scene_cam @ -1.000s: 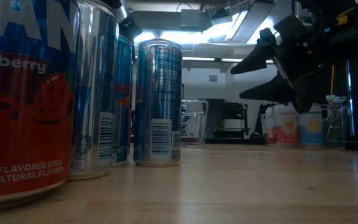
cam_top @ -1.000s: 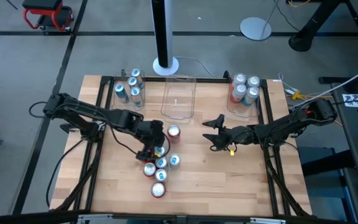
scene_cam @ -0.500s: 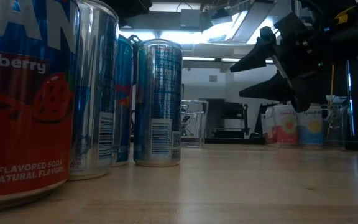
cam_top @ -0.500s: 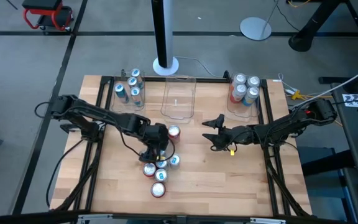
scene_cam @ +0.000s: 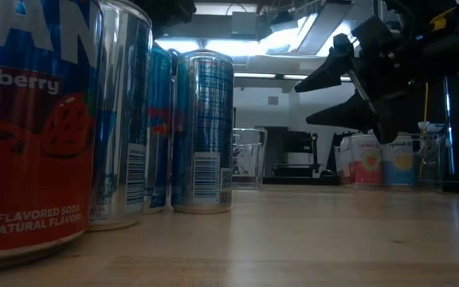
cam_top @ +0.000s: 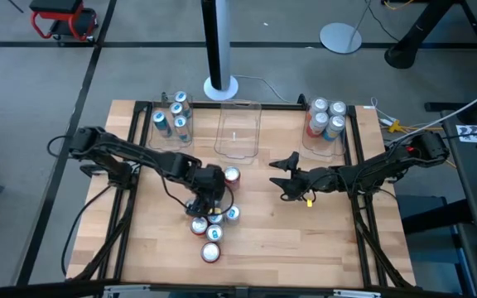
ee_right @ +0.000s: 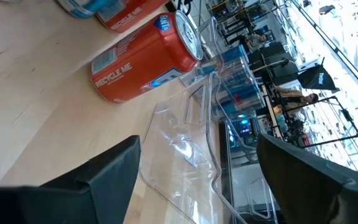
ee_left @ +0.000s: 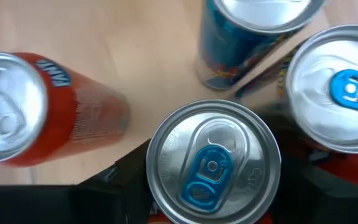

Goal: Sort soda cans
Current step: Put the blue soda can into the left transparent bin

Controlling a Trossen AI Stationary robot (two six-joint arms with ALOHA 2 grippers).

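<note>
Left gripper (cam_top: 209, 195) now down over can cluster mid-table, fingers narrowing around blue-tab can (ee_left: 213, 163) (contact not confirmed, grip looks imminent). Red can (ee_left: 39, 132) just beside. Right gripper (cam_top: 286, 175) hovers open, unchanged, near empty middle bin (cam_top: 238, 128).

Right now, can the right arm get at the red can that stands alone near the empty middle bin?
Probably yes. The right claw hangs open beside the red can, with only bare table between them. The left claw works lower, at the cluster.
</note>
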